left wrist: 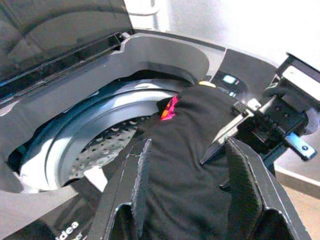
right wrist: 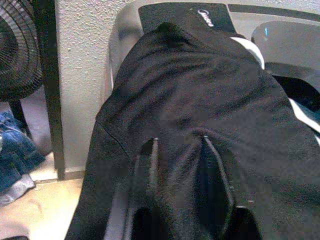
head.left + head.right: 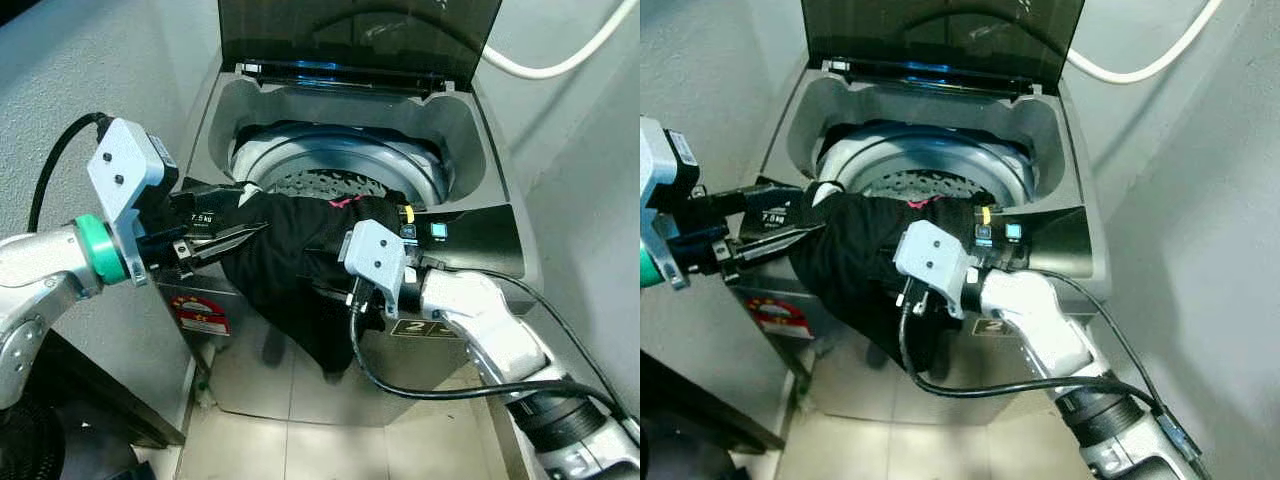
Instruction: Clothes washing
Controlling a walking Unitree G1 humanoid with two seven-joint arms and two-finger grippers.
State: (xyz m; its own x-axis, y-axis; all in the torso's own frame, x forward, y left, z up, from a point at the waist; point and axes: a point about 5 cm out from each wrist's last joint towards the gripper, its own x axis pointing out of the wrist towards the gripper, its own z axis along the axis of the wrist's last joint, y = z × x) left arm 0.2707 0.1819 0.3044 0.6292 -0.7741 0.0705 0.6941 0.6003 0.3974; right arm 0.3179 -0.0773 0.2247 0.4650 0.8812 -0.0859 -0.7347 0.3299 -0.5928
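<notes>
A black garment [image 3: 290, 255] drapes over my washing machine's [image 3: 470, 150] front rim, half hanging outside the drum [image 3: 340, 175]. My right gripper [image 2: 180, 165] pinches its cloth; my left gripper [image 1: 187, 175] spreads open just beside it, lid [image 3: 360, 35] raised behind

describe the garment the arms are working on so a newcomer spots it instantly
Find the grey top-loading washing machine with its lid up. Draped over its front rim, half hanging outside, is the black garment, between the left gripper and right gripper. A small pink tag marks its top.
</notes>
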